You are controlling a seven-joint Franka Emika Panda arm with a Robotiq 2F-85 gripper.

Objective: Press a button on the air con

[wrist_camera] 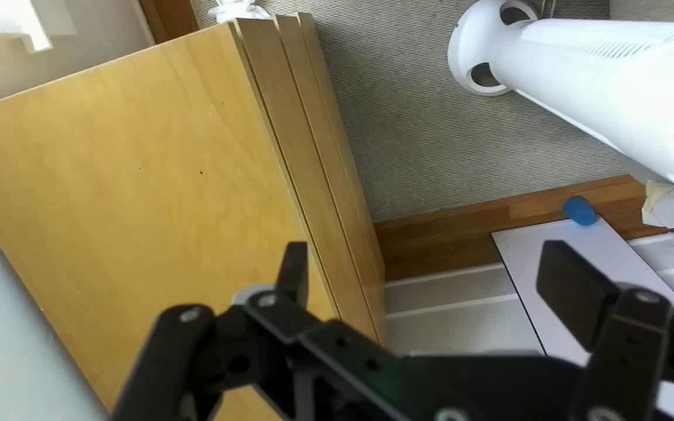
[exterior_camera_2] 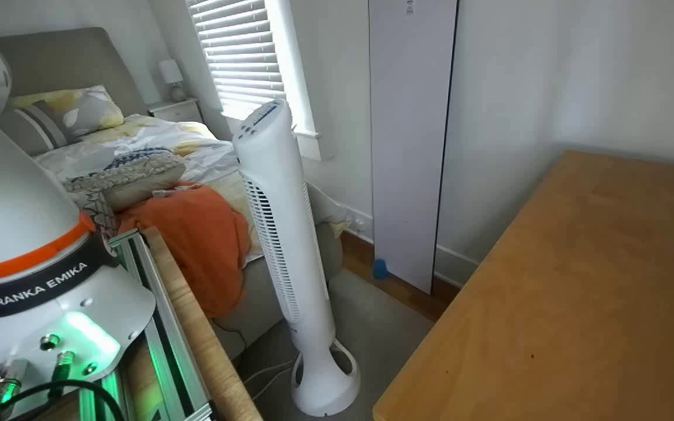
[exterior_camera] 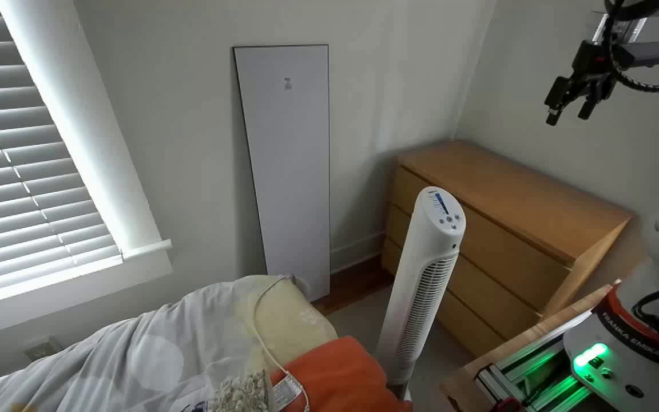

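The air con [exterior_camera: 415, 269] is a slim white tower with a slanted top and a long vent strip. It stands on the floor between the bed and the dresser, and also shows in an exterior view [exterior_camera_2: 296, 234]. Its control panel [exterior_camera: 444, 209] has several small round buttons and a blue strip. In the wrist view the air con [wrist_camera: 606, 76] lies at the upper right, its top cut off by the frame edge. My gripper [exterior_camera: 568, 115] is high above the dresser, apart from the air con. In the wrist view the gripper [wrist_camera: 425, 257] is open with nothing between its fingers.
A wooden dresser [exterior_camera: 512, 194] stands beside the air con. A tall white panel [exterior_camera: 289, 160] leans on the wall. The bed [exterior_camera: 152, 349] with an orange blanket [exterior_camera: 335, 372] is on the other side. The robot base [exterior_camera_2: 38, 327] stands on a wooden table.
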